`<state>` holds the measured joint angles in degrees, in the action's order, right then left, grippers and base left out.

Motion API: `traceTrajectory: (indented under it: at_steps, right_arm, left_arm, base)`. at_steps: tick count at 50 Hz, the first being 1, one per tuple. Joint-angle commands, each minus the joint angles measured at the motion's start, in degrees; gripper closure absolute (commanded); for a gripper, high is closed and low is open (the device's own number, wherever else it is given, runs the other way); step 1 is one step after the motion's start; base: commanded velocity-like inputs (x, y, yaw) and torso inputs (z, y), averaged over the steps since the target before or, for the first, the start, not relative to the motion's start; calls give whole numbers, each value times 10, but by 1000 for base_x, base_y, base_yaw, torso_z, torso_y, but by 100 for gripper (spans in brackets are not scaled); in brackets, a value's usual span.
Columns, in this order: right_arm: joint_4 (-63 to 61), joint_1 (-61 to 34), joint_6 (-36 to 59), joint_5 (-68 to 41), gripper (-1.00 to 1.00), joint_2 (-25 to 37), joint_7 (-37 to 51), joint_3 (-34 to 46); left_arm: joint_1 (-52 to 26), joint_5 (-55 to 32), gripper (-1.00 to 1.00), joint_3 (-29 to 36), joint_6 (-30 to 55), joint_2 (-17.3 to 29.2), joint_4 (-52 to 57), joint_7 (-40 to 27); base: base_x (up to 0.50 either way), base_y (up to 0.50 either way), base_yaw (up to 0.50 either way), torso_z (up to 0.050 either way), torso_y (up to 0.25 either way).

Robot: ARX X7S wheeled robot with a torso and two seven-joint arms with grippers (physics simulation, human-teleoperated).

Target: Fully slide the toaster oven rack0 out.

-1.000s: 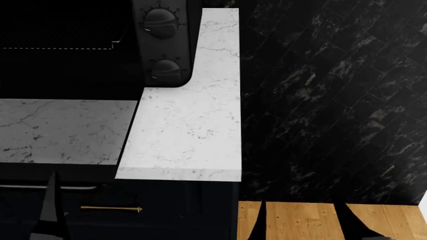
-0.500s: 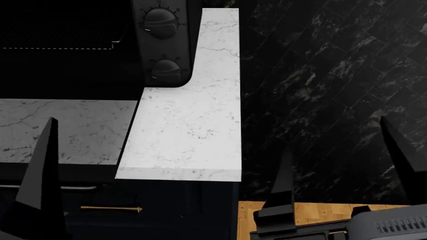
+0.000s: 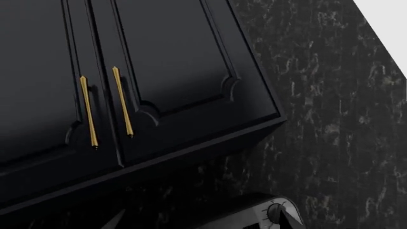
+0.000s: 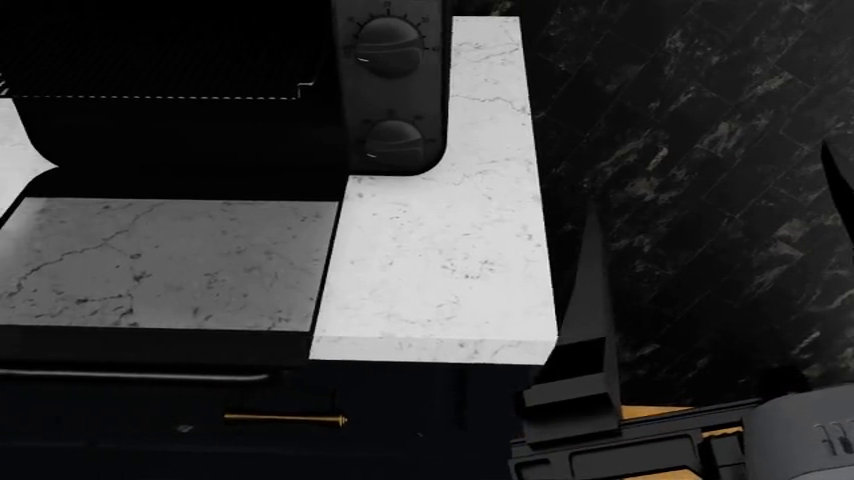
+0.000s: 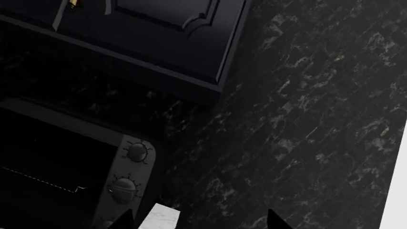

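Boxy matte-black toaster oven point(image 4: 227, 90) on veined white marble counter point(image 4: 441, 260); right claw point(image 4: 707, 290) agape, empty; left claw state unclear.

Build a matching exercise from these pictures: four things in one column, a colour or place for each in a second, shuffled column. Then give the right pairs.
Things:
1. toaster oven
2. countertop
3. drawer handle
4. right gripper

Descriptions:
A. white marble, beside the oven's dial panel
B. thin brass bar below the counter edge
C. black box with round dials, its door folded down flat
D. dark pointed fingers against the black marble wall

Pairs: 1-C, 2-A, 3-B, 4-D
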<state>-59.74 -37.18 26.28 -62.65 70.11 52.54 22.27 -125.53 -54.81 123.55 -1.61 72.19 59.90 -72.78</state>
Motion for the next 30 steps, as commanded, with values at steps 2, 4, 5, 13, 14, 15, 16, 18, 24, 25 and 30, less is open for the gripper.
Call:
traceTrajectory:
  at_steps: [2,4,5,13,14,15,16,18,24,25,30]
  right_arm:
    - [-2,-117,-84,-19,-100,89,59,150]
    - [-2,-128,-93,-20,-100,95,61,162]
    - [-2,-137,-93,-20,-100,98,61,170]
    - [-2,-220,-109,-26,-100,113,69,247]
    - [-2,-229,-110,-27,-100,114,70,256]
    - [-2,-237,-111,-27,-100,114,71,265]
    - [-2,-247,-111,-26,-100,115,71,275]
    - [-2,-266,-111,-27,-100,116,73,292]
    - [-2,-318,-117,-30,-100,122,77,342]
    - [-2,-325,-119,-30,-100,124,77,350]
    - [-2,-356,-123,-33,-100,126,82,381]
  left_arm:
    - [-93,-47,-100,47,5,18,1,-7]
    - [-93,-54,-100,36,12,20,1,-3]
    - [-94,-58,-100,29,16,22,1,-1]
    - [-93,-66,-100,12,26,31,1,8]
    - [-93,-66,-100,12,26,32,1,8]
    - [-93,-66,-100,13,26,32,1,8]
    - [-93,-65,-100,14,26,32,1,7]
    - [-93,-64,-100,16,26,32,1,7]
    - [-93,-64,-100,17,27,30,1,5]
    - [-93,-63,-100,19,26,28,1,4]
    - [-93,-62,-100,23,26,26,1,1]
  base:
    - [8,500,0,48,72]
    - [8,500,0,48,72]
    - [8,500,0,48,70]
    - [8,500,0,48,71]
    - [8,500,0,48,70]
    - [4,500,0,48,70]
    - [8,500,0,48,70]
    - [18,500,0,48,71]
    - [23,500,0,48,71]
    - [23,500,0,48,72]
    - [28,500,0,48,70]
